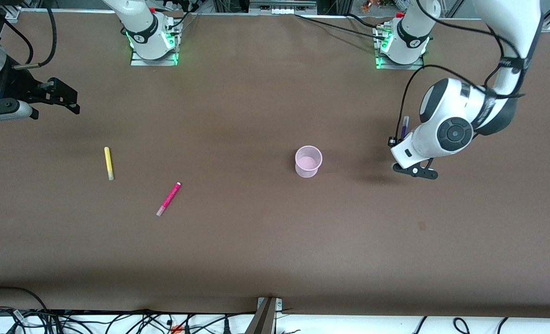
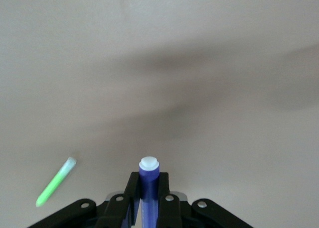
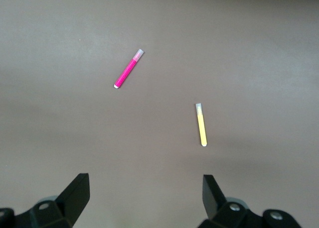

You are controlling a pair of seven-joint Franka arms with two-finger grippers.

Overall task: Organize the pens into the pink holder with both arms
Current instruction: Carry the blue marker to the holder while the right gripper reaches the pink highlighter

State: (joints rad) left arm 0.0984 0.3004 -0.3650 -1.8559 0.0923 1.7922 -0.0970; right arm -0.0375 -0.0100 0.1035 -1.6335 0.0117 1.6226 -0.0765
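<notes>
The left gripper (image 2: 148, 208) has its fingers (image 2: 130, 195) clamped on the purple pen (image 2: 148, 180), pinching the barrel a little below the white butt so that the uncapped end sticks out past the fingertips. The pen's long axis runs straight out along the fingers. In the front view the pen stands close to upright at the wrist, over the counter (image 1: 256, 241) toward the left arm's end. It is likely light, stiff and smooth, so it could slip or swivel in a loose pinch; a hold around the middle of the barrel should keep it steady.

Near the fingers, on the counter, lies the green pen (image 2: 56, 182), flat, at a slant, its pale tip the end nearer the fingertips. The pink holder (image 1: 308, 161) stands upright and apparently empty near the middle of the counter, well apart from the left gripper; it looks thin and light and may tip if knocked.

The right gripper (image 3: 144, 193) hangs with its fingers (image 3: 77, 195) spread wide and holding nothing. Out ahead of them lie the yellow pen (image 3: 201, 125) and, past it, the pink pen (image 3: 128, 69), both flat and apart, the pink one lying at a slant.
</notes>
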